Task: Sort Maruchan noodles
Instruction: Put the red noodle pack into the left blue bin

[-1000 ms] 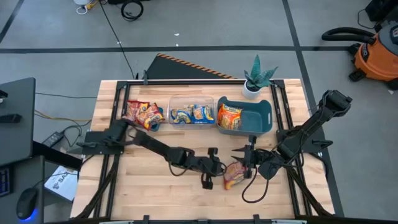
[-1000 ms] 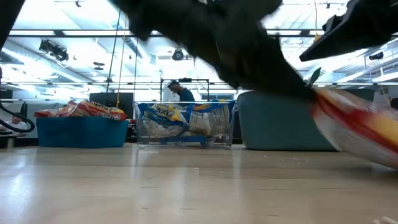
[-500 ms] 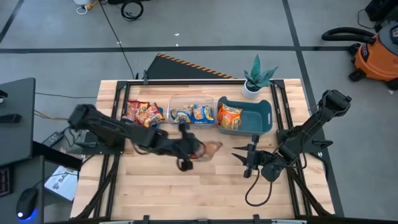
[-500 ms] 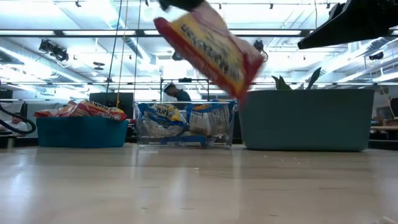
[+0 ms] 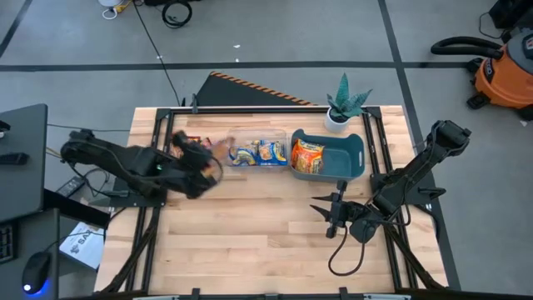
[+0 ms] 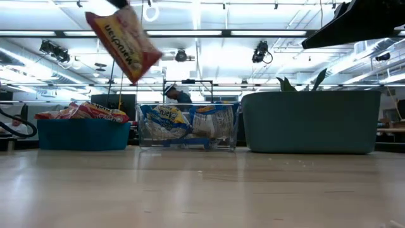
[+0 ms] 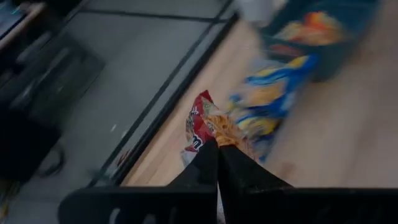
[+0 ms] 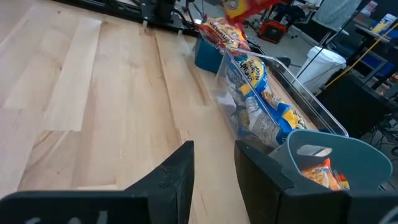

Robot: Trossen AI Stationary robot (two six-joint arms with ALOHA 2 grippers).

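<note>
My left gripper (image 5: 212, 158) is shut on a red-and-yellow Maruchan packet (image 6: 122, 42) and holds it in the air over the far left of the table, above the blue bin (image 6: 82, 134) of red packets. The left wrist view shows that packet (image 7: 202, 121) past my shut gripper (image 7: 217, 142). A clear bin (image 5: 254, 152) holds blue-and-yellow packets. A teal bin (image 5: 346, 158) holds an orange packet (image 5: 307, 156). My right gripper (image 5: 323, 215) is open and hovers near the table's near right, touching nothing. My left gripper pinches the red-and-yellow packet between its two fingers at the packet's upper end (image 6: 117, 12). The fingertips (image 7: 208, 149) meet on a crinkled edge (image 7: 217, 127). The packet is lifted clear and hangs tilted below the gripper, over the blue bin.
The three bins stand in a row along the far edge. A potted plant (image 5: 344, 104) stands at the far right corner, behind the teal bin. Bare wood (image 5: 250, 225) fills the middle and near part of the table. A person (image 6: 180, 95) shows far off in the room.
My left gripper has carried the red-and-yellow packet from the near right of the table, beside my right gripper, up and across toward the far left. The packet was low by the right gripper, then over the middle, and now hangs above the blue bin.
</note>
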